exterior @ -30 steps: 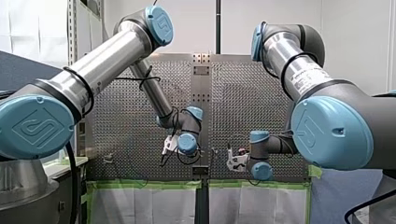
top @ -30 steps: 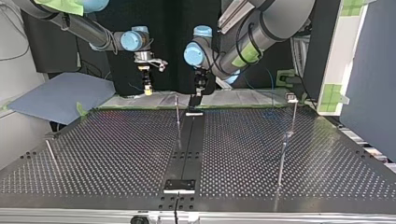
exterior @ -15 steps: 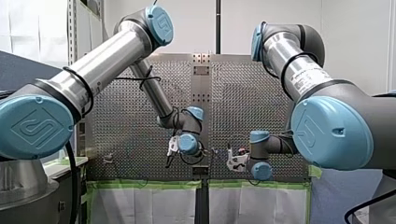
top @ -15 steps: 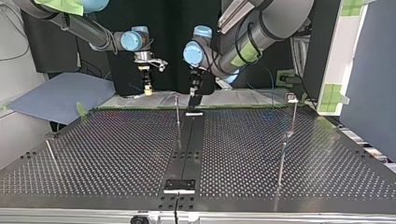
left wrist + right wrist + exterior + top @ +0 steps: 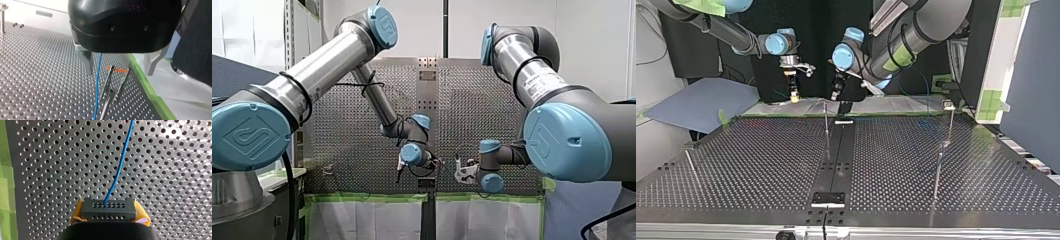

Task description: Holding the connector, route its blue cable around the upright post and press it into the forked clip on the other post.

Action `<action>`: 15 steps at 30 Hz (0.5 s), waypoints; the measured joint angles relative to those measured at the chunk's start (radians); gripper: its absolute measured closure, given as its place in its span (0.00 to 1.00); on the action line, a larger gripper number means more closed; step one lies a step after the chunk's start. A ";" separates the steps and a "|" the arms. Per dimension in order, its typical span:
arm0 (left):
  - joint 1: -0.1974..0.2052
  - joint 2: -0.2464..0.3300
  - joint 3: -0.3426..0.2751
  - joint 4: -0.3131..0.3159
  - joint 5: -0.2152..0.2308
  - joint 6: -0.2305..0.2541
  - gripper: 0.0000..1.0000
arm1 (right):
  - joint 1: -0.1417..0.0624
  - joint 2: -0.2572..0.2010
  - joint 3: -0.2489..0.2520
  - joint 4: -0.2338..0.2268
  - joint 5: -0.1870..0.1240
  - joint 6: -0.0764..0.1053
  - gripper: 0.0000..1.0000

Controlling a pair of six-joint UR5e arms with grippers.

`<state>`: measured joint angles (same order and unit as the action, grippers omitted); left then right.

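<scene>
while tilted — left gripper (image 5: 119, 68) above cable (image 5: 98, 82)

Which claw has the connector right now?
My right claw: its yellow pads clamp the dark connector, blue cable running out. My left claw is open, the cable only passing between its fingers.

Count on the bench: pairs of arms and grippers, single cable parts

Two arms reach over one perforated table (image 5: 761, 165): my left arm (image 5: 327, 65) and my right arm (image 5: 532, 75). There are two grippers, my left gripper (image 5: 119, 71) and my right gripper (image 5: 793, 95), each with two fingers; two yellow pads (image 5: 77, 213) show on the right one. One connector (image 5: 108, 210), one blue cable (image 5: 121, 162), one forked clip (image 5: 115, 85) with two prongs. Four upright posts are plain in the top view, one at left, one in the middle and two at right.
</scene>
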<state>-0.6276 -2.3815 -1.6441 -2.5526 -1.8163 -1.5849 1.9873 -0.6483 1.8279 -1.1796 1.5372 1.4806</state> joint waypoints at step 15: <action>0.002 0.000 0.000 -0.014 -0.015 -0.017 0.02 | 0.000 0.000 0.000 0.001 0.000 0.000 1.00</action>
<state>-0.6254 -2.3814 -1.6440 -2.5665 -1.8309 -1.6022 1.9873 -0.6483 1.8278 -1.1783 1.5372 1.4805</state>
